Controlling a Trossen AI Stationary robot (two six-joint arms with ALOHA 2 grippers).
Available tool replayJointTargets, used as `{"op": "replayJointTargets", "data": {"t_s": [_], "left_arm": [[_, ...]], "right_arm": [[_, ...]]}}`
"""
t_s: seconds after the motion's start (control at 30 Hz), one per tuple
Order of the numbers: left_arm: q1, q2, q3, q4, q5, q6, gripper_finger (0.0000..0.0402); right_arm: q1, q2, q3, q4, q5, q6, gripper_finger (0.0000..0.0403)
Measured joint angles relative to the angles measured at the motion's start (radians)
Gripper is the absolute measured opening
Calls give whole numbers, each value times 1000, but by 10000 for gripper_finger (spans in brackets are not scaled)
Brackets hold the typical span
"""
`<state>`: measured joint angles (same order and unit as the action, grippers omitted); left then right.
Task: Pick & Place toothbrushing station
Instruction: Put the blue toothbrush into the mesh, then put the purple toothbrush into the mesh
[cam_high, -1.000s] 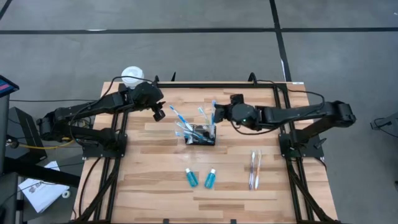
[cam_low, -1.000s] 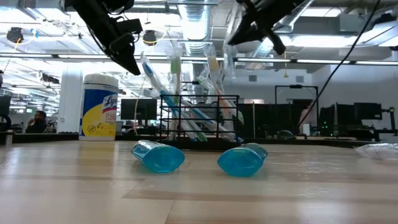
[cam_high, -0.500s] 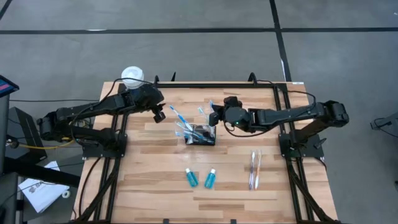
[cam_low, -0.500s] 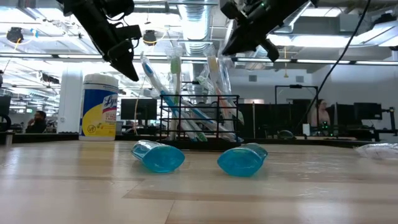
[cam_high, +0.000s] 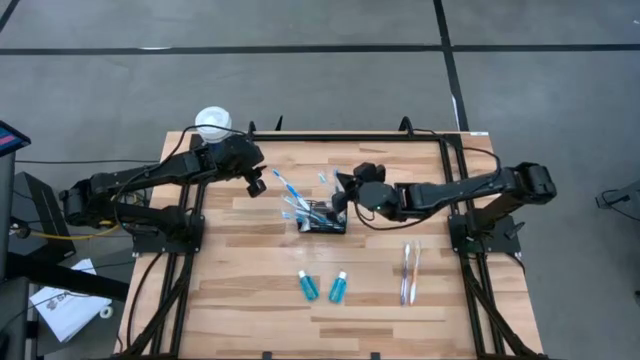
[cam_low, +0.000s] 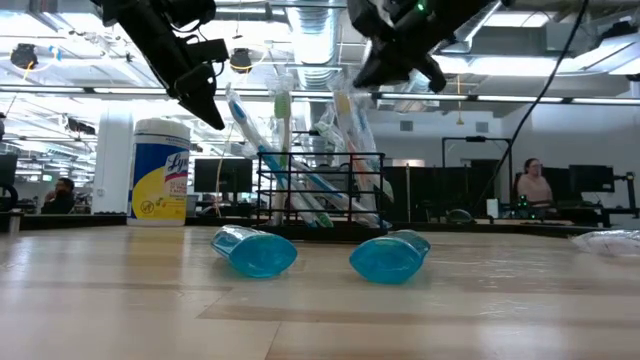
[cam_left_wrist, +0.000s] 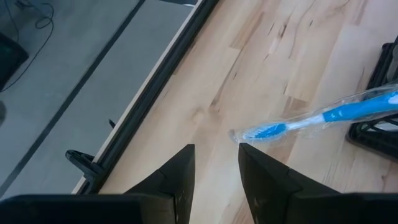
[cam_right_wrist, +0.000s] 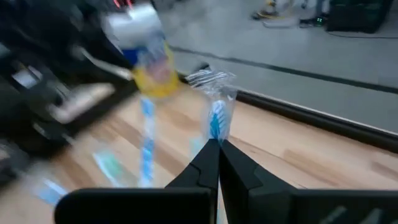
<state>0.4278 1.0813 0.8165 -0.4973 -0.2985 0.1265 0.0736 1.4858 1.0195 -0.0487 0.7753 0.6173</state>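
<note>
While the black wire-mesh basket (cam_high: 323, 216) stands near the middle of the wooden table (cam_high: 250, 290), a little toward the far edge, wrapped toothbrushes (cam_high: 291, 197) lean out of it toward ten and twelve o'clock in the high view. From the right gripper (cam_high: 341, 190), the basket lies at about seven o'clock and just beside it; this gripper's fingers are pressed together, and in the right wrist view their tips (cam_right_wrist: 214, 149) meet at the foot of a wrapped blue toothbrush (cam_right_wrist: 216, 118), though whether they actually pinch it cannot be told. From the left gripper (cam_high: 256, 186), the basket sits at about four o'clock, near but apart; its fingers (cam_left_wrist: 180, 171) stand partly apart with nothing between them, and a blue wrapped toothbrush head (cam_left_wrist: 267, 131) shows just beyond them. In the low view both grippers hang above the table on either side of the toothbrush tops. Toward the near edge, at about six o'clock from the basket, lie two teal tubes (cam_high: 322, 286), and at about four o'clock lie two more toothbrushes (cam_high: 409, 272). A white-lidded canister (cam_high: 212, 122) stands at the table's far-left corner, behind the left arm.
</note>
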Motion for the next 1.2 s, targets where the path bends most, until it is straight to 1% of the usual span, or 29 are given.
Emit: {"op": "replayJointTargets", "data": {"t_s": [0.1,0.5,0.57,0.63,0.7,0.93,1.0,1.1,1.2], "left_arm": [[0,0,0,0,0,0,117],[0,0,0,1,0,0,117],[0,0,0,1,0,0,117],[0,0,0,1,0,0,117],[0,0,0,1,0,6,117],[0,0,0,1,0,12,117],[0,0,0,1,0,12,117],[0,0,0,1,0,31,117],[0,0,0,1,0,34,117]], "right_arm": [[20,7,4,60,-5,1,0],[81,17,2,33,27,52,0],[85,29,1,29,8,61,1],[74,28,1,30,-66,104,7],[62,28,2,31,-111,138,22],[51,38,2,82,-155,128,103],[62,40,1,105,-127,121,124],[81,22,1,163,-42,49,151],[85,-10,3,172,-18,6,167]]}}
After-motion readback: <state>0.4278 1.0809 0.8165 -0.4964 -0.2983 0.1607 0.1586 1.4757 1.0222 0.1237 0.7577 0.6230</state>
